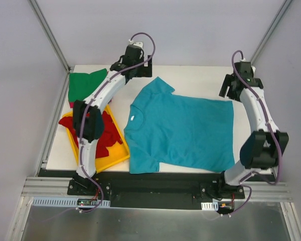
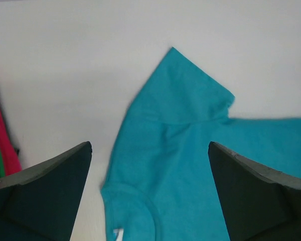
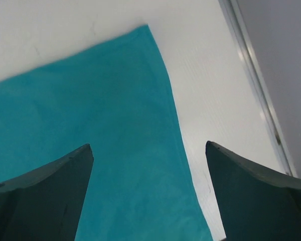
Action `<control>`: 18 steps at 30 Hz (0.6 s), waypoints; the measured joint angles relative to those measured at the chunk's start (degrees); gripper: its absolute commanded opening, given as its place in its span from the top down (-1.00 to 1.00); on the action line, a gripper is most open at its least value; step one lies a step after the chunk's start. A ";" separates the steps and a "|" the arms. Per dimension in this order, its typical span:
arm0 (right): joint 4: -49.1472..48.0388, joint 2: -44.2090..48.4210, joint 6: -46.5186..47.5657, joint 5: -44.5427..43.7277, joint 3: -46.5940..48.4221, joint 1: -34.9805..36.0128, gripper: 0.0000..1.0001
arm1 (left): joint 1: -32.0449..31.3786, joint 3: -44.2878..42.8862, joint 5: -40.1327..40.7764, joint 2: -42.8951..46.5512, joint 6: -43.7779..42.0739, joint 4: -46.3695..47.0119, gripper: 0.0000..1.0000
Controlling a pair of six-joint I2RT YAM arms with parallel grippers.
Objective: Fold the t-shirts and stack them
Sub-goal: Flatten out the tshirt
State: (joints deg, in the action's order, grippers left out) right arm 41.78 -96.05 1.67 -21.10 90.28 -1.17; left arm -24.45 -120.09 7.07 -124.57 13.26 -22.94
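Note:
A teal-blue t-shirt [image 1: 183, 131] lies spread flat in the middle of the table, collar to the left, hem to the right. My left gripper [image 1: 119, 64] is open and empty above the table near the far sleeve [image 2: 183, 90]. My right gripper [image 1: 230, 86] is open and empty over the shirt's far hem corner [image 3: 140, 60]. A green t-shirt [image 1: 85, 85] lies folded at the far left on a magenta-pink one [image 2: 2, 135]. Red t-shirts [image 1: 104, 131] lie crumpled in the yellow tray [image 1: 115, 159].
The yellow tray sits at the left front, partly under my left arm. The table's right edge rail [image 3: 256, 85] runs close to the right gripper. White enclosure walls surround the table.

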 measured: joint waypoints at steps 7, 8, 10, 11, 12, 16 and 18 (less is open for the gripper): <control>-1.95 25.44 -3.85 12.31 -24.15 0.02 -0.92 | -0.22 23.12 -8.02 24.96 6.93 2.45 -0.98; -2.32 27.50 -4.42 14.53 -27.12 0.02 -0.92 | -0.39 26.40 -9.42 27.34 7.93 2.82 -0.98; -2.97 29.53 -5.22 17.73 -32.13 0.02 -0.92 | -1.16 32.68 -11.56 30.29 9.94 3.23 -0.98; -3.43 29.86 -5.55 18.99 -34.82 0.04 -0.92 | -1.55 35.45 -12.28 30.82 10.49 3.04 -0.98; -3.87 29.88 -5.73 19.54 -37.38 0.09 -0.92 | -2.01 37.40 -12.92 30.84 10.93 2.95 -0.98; -3.85 27.06 -5.64 19.45 -41.64 0.07 -0.92 | -3.74 42.49 -14.53 26.82 12.85 1.57 -0.98; -5.51 23.39 -5.53 18.49 -41.46 0.07 -0.92 | -4.07 42.49 -15.17 23.74 13.22 1.38 -0.98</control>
State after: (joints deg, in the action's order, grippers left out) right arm 36.27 -72.66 -3.86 -2.61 48.82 -1.10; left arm -28.51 -77.60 -8.10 -100.84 26.48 -21.56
